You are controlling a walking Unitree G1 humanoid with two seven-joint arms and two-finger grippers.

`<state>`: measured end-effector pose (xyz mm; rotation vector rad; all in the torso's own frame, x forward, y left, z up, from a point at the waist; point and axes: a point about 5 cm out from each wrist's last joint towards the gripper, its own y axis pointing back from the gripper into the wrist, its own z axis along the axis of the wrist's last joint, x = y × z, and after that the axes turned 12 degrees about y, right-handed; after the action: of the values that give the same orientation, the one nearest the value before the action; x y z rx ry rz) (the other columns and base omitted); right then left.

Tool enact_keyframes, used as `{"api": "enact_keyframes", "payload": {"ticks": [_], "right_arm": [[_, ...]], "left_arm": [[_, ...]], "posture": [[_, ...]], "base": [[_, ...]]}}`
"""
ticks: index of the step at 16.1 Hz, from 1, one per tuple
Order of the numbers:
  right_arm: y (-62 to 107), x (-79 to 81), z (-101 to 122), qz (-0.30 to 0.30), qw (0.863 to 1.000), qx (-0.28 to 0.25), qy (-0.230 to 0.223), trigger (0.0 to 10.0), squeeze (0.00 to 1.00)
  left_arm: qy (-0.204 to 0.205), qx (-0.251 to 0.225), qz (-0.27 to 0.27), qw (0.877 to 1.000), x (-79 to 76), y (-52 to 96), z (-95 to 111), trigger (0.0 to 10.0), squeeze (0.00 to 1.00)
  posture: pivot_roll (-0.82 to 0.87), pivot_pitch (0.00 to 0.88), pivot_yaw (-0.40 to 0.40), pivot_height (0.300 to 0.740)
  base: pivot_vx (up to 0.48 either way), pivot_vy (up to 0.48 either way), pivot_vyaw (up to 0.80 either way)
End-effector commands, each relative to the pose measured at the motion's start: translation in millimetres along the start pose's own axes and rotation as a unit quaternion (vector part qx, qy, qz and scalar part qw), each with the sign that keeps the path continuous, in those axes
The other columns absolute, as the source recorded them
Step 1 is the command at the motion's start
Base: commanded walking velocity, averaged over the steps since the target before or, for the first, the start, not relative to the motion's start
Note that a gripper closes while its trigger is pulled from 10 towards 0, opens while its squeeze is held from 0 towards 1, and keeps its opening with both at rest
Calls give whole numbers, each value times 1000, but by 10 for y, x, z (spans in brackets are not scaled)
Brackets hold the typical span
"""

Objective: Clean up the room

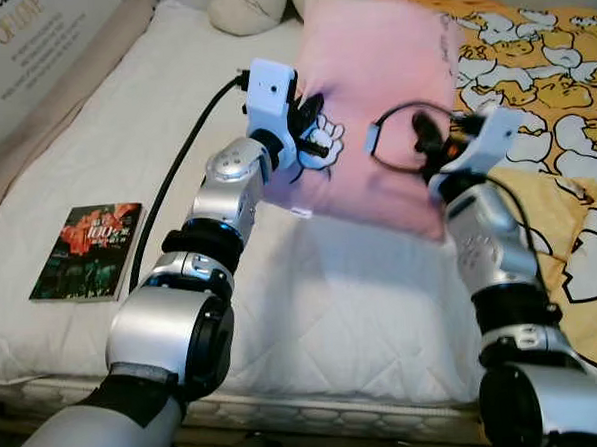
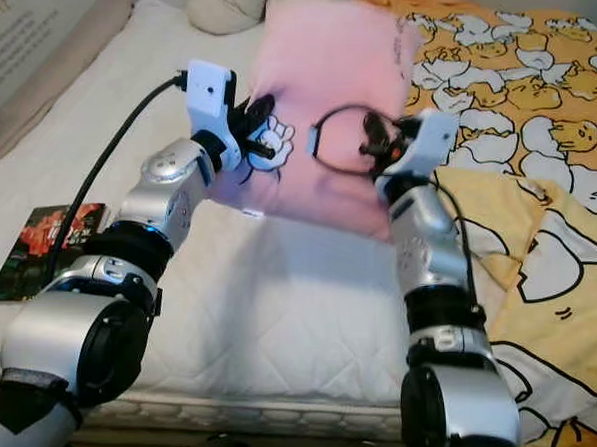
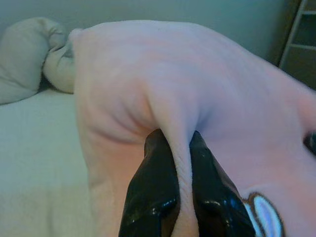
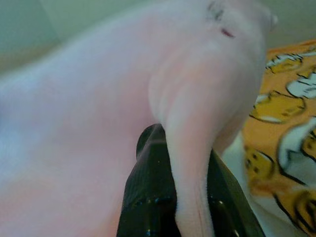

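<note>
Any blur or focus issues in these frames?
Right wrist view: pink pillow and yellow blanket soft, smeared. Left wrist view: pillow sharper, end effector fingers show glossy highlights, dim bluish light. Eye views: pillow top edge blurred; book sharp.

Two head cameras look forward and down from above the bed's (image 1: 363,310) near edge, sharing both arms, the lifted pink pillow (image 1: 372,89), the book (image 1: 88,251) and the yellow blanket (image 2: 532,91); the right eye's picture sits slightly offset. Each wrist camera peers along its own black fingers (image 3: 158,197) at very close range into a pinched fold of the same pillow, the right wrist view also catching the blanket.
</note>
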<state>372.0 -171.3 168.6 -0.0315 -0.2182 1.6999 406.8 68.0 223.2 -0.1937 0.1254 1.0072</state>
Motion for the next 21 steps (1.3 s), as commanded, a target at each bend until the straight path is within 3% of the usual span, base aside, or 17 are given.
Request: {"api": "enact_keyframes", "payload": {"ticks": [1,4,7,13,21], "right_arm": [[75,-180,-65,-46,999,15,24,10000,0],[91,-148,-81,-46,998,25,43,10000,0],[92,-155,-69,-48,997,21,49,10000,0],[61,-67,-124,-26,996,40,78,10000,0],[107,-92,-207,-30,995,56,82,10000,0]], "left_arm": [[7,-44,53,998,176,60,140,10000,0],[-25,-48,85,995,165,87,33,10000,0],[-13,-34,102,994,188,112,-72,10000,0],[-46,-39,121,991,293,138,27,10000,0],[-47,-33,127,990,297,131,10,10000,0]], "posture": [[-3,0,35,740],[6,0,23,740],[13,0,14,740],[26,0,4,740],[22,0,4,740]], "base": [[0,480,0],[0,480,0],[0,480,400],[0,477,542],[0,462,373]]}}
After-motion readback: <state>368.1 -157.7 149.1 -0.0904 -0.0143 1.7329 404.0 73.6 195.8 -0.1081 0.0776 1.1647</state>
